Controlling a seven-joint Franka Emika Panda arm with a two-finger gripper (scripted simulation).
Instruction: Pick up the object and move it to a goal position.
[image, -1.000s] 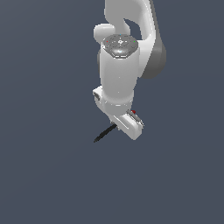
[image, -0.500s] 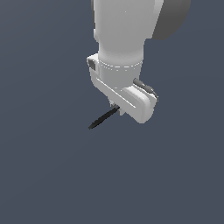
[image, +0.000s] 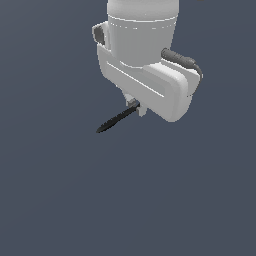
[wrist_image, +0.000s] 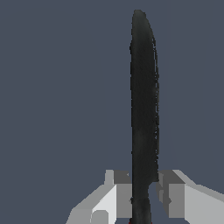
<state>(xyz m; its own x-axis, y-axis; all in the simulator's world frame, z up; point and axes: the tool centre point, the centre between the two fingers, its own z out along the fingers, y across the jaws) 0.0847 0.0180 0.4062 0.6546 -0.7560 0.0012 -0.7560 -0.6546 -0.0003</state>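
In the exterior view we see the white arm (image: 142, 30) filling the upper middle of the frame, with its broad white hand piece slanting down toward the right. From under that piece a thin black tool (image: 117, 119) sticks out toward the lower left of the frame, its pointed tip ending just left of centre, against the plain dark grey background. Only the black part shows here — the other end is hidden behind the hand piece, so we cannot make out its colour in this view.

In the wrist view we look straight along the tool (wrist_image: 143, 109): a long, dark, blade-like shape that runs from the lower middle of the frame up to a rounded point near the top edge. The gripper (wrist_image: 142, 194) sits at the bottom of the frame, and its two pale grey fingers (wrist_image: 119, 192) stand one on each side of the tool, pressed against its lower end — clenched on it. A tiny trace of red shows at the very bottom edge beside the tool. We see nothing under the tool but flat grey background, so whether it hangs clear of any surface we cannot tell.
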